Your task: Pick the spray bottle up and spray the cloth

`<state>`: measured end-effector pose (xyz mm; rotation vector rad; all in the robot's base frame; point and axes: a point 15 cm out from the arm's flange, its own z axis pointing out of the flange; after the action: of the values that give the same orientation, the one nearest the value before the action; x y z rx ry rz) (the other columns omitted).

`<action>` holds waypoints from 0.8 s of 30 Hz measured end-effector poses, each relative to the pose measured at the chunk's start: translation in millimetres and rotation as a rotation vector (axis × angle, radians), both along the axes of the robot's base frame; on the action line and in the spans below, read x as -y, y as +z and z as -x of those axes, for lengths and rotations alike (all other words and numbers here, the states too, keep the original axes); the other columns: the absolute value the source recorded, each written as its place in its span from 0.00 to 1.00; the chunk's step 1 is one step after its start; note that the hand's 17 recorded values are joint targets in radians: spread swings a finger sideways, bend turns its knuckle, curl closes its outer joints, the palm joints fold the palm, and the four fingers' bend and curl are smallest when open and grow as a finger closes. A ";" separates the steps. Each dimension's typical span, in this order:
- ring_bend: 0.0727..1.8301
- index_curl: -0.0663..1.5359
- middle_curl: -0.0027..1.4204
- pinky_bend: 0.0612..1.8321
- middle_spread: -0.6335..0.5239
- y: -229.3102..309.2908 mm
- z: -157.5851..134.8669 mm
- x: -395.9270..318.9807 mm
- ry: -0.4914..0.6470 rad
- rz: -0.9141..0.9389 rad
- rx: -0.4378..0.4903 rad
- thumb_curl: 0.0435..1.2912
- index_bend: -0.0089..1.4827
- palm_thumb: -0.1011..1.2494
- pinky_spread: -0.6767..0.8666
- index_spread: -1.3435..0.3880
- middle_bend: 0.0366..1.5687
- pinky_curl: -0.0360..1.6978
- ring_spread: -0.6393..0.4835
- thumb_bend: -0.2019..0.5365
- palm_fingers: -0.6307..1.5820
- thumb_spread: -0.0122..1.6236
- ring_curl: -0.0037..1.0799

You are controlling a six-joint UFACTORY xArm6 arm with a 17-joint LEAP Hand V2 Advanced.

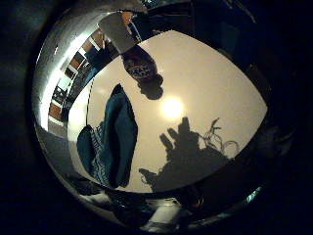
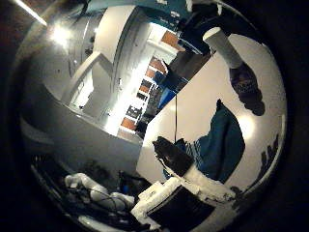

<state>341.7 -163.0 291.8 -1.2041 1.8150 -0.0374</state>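
The spray bottle (image 1: 139,66) stands upright on the white table (image 1: 220,88); it has a dark blue body and a white top. A teal cloth (image 1: 115,137) with a patterned edge lies crumpled on the table, a short way from the bottle. My hand (image 2: 186,188) hovers well above the table and touches neither of them. Only white and black parts of it show at the edge of the thumb side view. Its shadow (image 1: 186,156) falls on the table beside the cloth, with the fingers spread and straight.
The table's edge (image 2: 159,121) runs just past the cloth. Beyond it are shelves with orange and white fronts (image 2: 145,87) and a white wall. A bright light reflection (image 1: 172,107) sits on the table between bottle and shadow.
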 end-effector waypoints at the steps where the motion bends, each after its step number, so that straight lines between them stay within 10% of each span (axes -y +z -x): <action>1: 0.21 0.21 0.26 0.43 0.65 -4.6 -2.8 1.1 -0.004 -0.019 0.003 0.21 0.11 0.47 0.71 0.67 0.17 0.02 0.73 0.24 0.34 0.69 0.27; 24: 0.23 0.22 0.26 0.42 0.66 -51.6 -55.5 83.9 -0.036 -0.133 0.034 0.22 0.11 0.48 0.69 0.68 0.20 0.02 0.73 0.24 0.35 0.68 0.26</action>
<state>397.2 -246.9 240.2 -1.0707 1.7809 0.0418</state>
